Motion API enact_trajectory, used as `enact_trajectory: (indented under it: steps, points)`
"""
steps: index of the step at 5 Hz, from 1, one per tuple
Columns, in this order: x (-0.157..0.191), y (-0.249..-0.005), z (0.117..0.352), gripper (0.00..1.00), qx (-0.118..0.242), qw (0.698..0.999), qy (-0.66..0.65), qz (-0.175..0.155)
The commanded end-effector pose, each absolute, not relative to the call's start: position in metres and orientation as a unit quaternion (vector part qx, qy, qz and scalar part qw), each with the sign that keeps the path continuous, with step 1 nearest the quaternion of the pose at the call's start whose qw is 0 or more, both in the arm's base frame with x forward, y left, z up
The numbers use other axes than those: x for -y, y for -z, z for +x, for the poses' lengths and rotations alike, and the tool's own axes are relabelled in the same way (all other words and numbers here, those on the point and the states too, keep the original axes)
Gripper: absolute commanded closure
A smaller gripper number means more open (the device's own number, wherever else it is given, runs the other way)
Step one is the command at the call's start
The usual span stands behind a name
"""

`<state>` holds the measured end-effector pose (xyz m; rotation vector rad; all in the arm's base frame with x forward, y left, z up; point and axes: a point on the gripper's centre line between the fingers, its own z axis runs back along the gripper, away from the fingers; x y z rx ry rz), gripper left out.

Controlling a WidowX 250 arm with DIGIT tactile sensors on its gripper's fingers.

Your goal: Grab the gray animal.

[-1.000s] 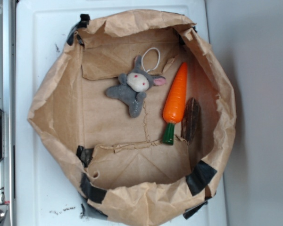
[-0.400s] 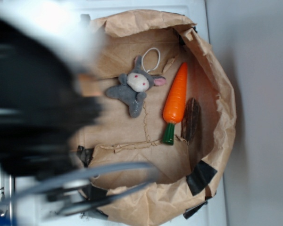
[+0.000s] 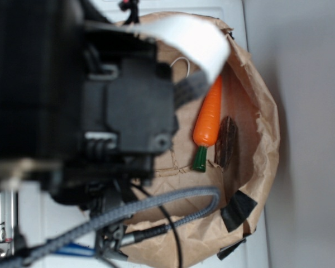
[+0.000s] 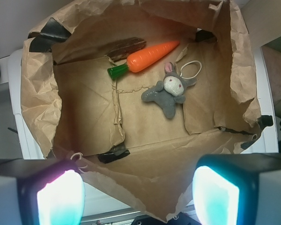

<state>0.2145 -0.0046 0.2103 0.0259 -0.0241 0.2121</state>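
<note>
Arm [image 3: 72, 100] now hides (seemingly unmoved) gray animal [image 4: 170, 91].

In the bag [image 4: 37, 108], the animal [image 4: 170, 91] lies ahead of the tool [image 4: 138, 194], slightly right; the carrot [image 4: 145, 58] lies beyond it.

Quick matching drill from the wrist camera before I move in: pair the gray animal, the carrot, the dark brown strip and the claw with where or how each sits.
1. gray animal
2. carrot
3. dark brown strip
4. claw

A. against the far bag wall
B. open, above the bag's near rim
C. on the bag floor, white loop beside it
D. between the strip and the animal

Pairs: 1-C, 2-D, 3-A, 4-B
</note>
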Motion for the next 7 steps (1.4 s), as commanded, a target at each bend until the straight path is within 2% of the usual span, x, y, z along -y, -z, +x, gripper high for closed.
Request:
enact_trajectory:
  steps: [1,3,5,7]
  points:
    - [-0.002,-0.222,0.218,0.00,0.037,0.992,-0.117,0.011]
    - [-0.002,-0.161,0.242,0.00,0.097,0.984,-0.147,0.008]
    - [-0.021,-0.109,0.267,0.00,0.065,0.984,-0.160,0.038]
    - [-0.045,-0.079,0.290,0.00,0.060,0.977,-0.192,0.064]
